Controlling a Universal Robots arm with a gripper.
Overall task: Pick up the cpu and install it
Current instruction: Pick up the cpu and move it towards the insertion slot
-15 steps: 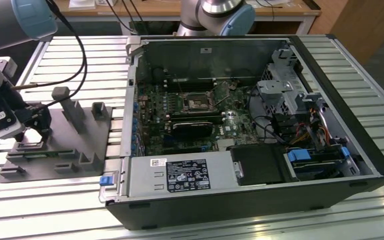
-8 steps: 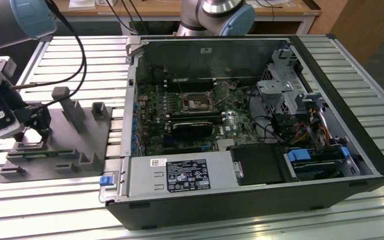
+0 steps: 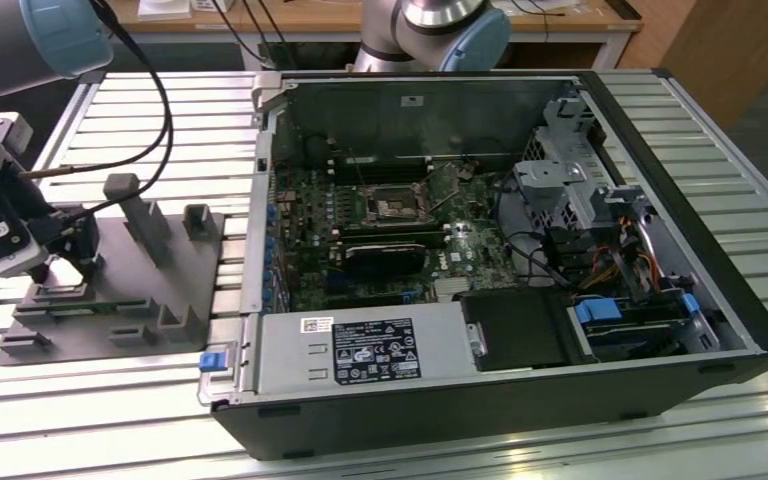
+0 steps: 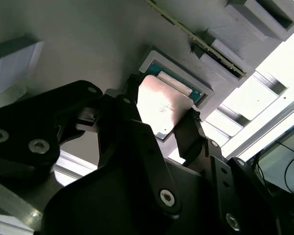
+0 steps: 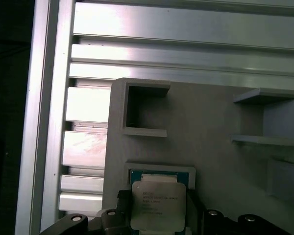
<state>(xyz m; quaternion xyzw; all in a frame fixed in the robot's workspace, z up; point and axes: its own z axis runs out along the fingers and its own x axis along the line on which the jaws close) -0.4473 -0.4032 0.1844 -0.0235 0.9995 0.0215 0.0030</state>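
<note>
Claw (image 4: 161, 106) clamped on cpu (image 4: 162, 100); black fingers (image 4: 188, 132) press two opposite edges. Chip sits between the fingertips, still in pocket (image 5: 159, 172) of grey fixture (image 3: 131, 290) directly beneath the claw.

Handling, as judgement: light, rigid, thin; smooth metal lid likely slippery, underside contacts fragile. Best taken by the rim, kept level, light squeeze.

First wrist view: chip's lid face-on (image 5: 158, 205), pocket rim beyond it. Second wrist view: chip's place in the pocket. Exterior view: open computer case (image 3: 491, 250) with socket (image 3: 395, 207) well apart from claw (image 3: 64, 265).
</note>
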